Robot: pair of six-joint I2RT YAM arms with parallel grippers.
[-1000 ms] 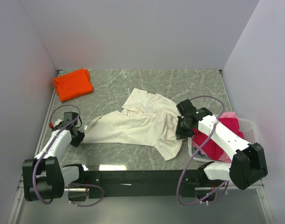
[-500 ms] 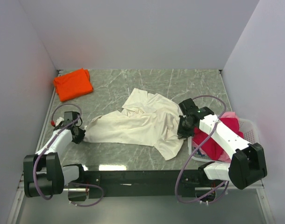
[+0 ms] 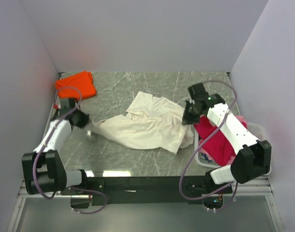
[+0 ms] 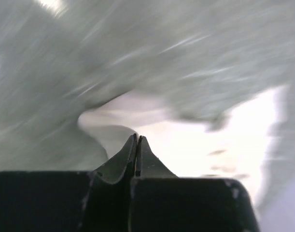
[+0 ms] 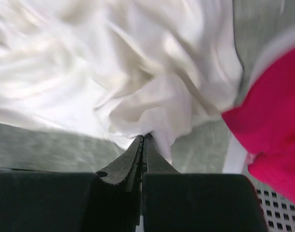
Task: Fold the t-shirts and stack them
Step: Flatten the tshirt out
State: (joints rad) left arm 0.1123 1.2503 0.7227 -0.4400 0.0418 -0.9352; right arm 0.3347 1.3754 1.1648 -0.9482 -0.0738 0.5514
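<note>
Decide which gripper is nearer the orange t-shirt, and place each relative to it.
Left. The left gripper is just on the near side of the orange t-shirt; the right gripper is far to its right, pinching the cream t-shirt at its right edge.

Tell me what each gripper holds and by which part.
Both hold the large cream cloth t-shirt: the left gripper pinches its left end, though blur makes that less sure; the right gripper pinches a bunched fold at its right edge.

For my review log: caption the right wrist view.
Right fingers pinch the cream t-shirt, crimson t-shirt at right.
</note>
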